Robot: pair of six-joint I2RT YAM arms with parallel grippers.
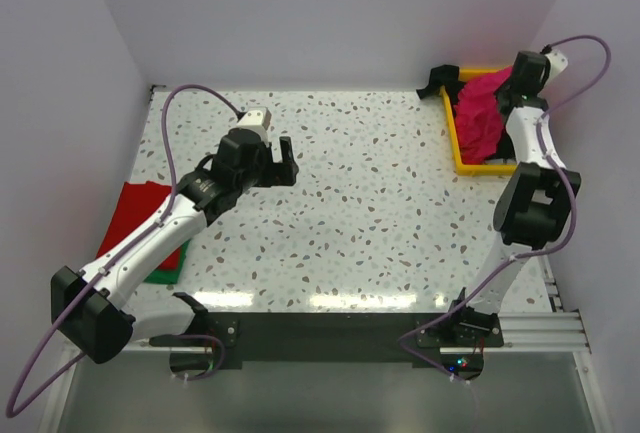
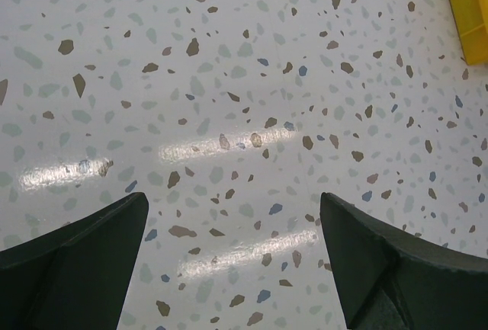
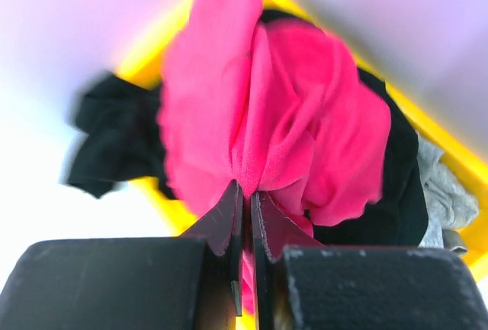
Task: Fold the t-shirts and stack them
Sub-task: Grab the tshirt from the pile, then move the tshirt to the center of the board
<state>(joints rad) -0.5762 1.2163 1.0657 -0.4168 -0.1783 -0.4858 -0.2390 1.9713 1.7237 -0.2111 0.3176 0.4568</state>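
My right hand point(image 3: 245, 197) is closed on a fold of the magenta-pink t-shirt point(image 3: 305, 116), its two fingers pressed nearly together with pink cloth pinched between them. The shirt is bunched up in the yellow tray point(image 1: 470, 164) at the far right corner of the table point(image 1: 380, 203). It lies on top of a black t-shirt point(image 3: 114, 139) that spills over the tray's far-left rim. A bit of grey cloth point(image 3: 446, 193) shows in the tray just beside the black.

My left hand point(image 2: 232, 202) is wide open and holds nothing. It hangs over bare speckled table left of the middle, well apart from the tray, and only a corner of the tray shows in the left wrist view.

At the left edge of the table, partly under the left arm, a red t-shirt point(image 1: 135, 208) lies flat on a green t-shirt point(image 1: 163, 275). Only a strip of the green shows at the near side.
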